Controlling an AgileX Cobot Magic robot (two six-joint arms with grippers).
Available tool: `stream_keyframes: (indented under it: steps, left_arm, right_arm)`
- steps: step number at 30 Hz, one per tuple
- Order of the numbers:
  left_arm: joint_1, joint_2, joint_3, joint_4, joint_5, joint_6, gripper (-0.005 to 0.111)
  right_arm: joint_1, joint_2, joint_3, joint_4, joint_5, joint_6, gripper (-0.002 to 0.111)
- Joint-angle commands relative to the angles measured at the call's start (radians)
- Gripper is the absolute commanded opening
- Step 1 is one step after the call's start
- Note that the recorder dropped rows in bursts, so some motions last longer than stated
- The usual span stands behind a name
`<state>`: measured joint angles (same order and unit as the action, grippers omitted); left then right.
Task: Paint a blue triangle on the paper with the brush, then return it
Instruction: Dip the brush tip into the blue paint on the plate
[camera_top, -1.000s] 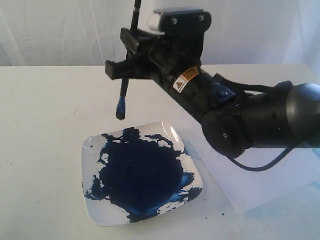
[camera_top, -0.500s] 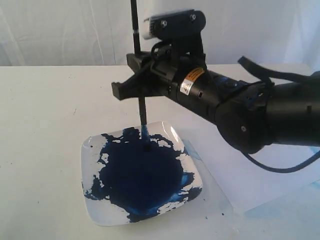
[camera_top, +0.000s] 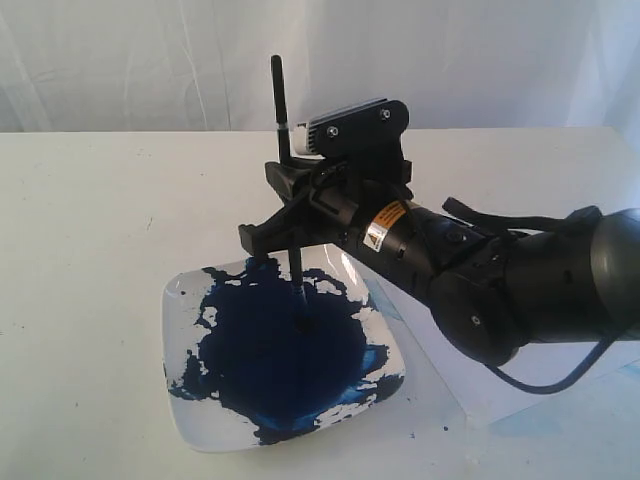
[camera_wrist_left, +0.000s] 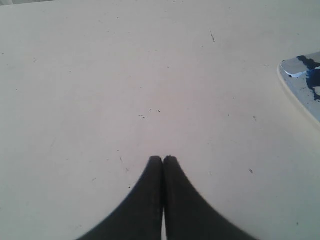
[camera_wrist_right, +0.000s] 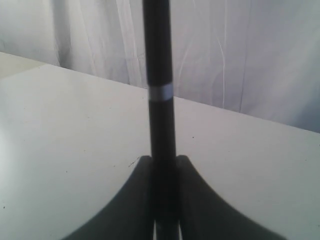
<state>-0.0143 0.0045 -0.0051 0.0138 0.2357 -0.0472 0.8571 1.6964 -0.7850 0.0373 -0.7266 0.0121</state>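
The brush (camera_top: 281, 110), a thin black handle, stands upright in my right gripper (camera_top: 292, 228), which is shut on its middle. Its bristle end (camera_top: 300, 312) is down in the dark blue paint on the white square plate (camera_top: 186, 402). In the right wrist view the handle (camera_wrist_right: 159, 60) with its silver band (camera_wrist_right: 160, 93) rises from between the right gripper's (camera_wrist_right: 163, 161) fingers. The paper (camera_top: 445, 380) lies right of the plate, mostly hidden under the right arm. No blue triangle shows. My left gripper (camera_wrist_left: 163, 159) is shut and empty over bare table.
A corner of the plate (camera_wrist_left: 306, 85) shows at the edge of the left wrist view. A pale blue smear (camera_top: 560, 415) marks the table at the front right. White curtains hang behind the table.
The right arm came down and the brush turned from tilted above the plate's back edge to upright. Its tip went down into the paint near the plate's middle.
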Motion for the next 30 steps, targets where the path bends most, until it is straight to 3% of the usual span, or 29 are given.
stream_keyframes:
  steps: [1, 7, 16, 30]
  left_arm:
    - [0.001, -0.005, 0.005, -0.004, -0.003, 0.000, 0.000]
    - [0.001, -0.005, 0.005, -0.004, -0.003, 0.000, 0.000]
    - [0.001, -0.005, 0.005, -0.004, -0.003, 0.000, 0.000]
    - [0.001, -0.005, 0.005, -0.004, -0.003, 0.000, 0.000]
  right_arm:
    - [0.002, -0.040, 0.008, -0.003, -0.110, -0.012, 0.000]
    - [0.002, -0.161, 0.008, -0.003, -0.112, -0.005, 0.000]
    - [0.002, -0.221, 0.008, -0.003, 0.063, 0.061, 0.000]
    - [0.000, -0.245, 0.008, 0.050, 0.007, 0.076, 0.000]
